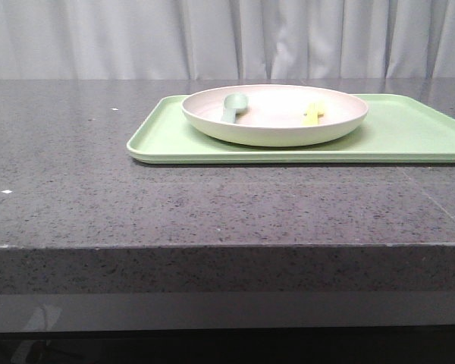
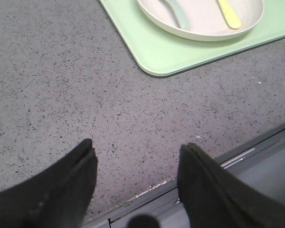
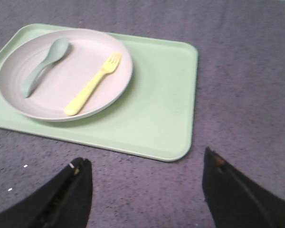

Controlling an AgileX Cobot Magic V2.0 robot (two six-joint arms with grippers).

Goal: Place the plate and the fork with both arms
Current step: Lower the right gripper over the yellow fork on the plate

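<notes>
The round plate [image 1: 277, 133] [image 2: 199, 31] [image 3: 9, 95], cream-pink inside and pale green beneath, rests on a light-green tray [image 1: 409, 136] [image 2: 156, 52] [image 3: 156, 114]. Inside it lies the small yellow fork [image 1: 312, 114] [image 2: 229, 15] [image 3: 92, 85]. My left gripper [image 2: 137, 145] hangs open over the bare countertop near its front edge, well short of the tray. My right gripper [image 3: 145, 159] is open too, above the counter just off the tray's corner. Neither holds anything. No gripper shows in the front view.
A pale green-grey spoon [image 1: 231, 106] [image 2: 178, 14] [image 3: 40, 66] lies in the plate beside the fork. The speckled dark stone counter [image 1: 98, 174] ends in a front edge [image 1: 227, 246]. Grey curtains hang behind.
</notes>
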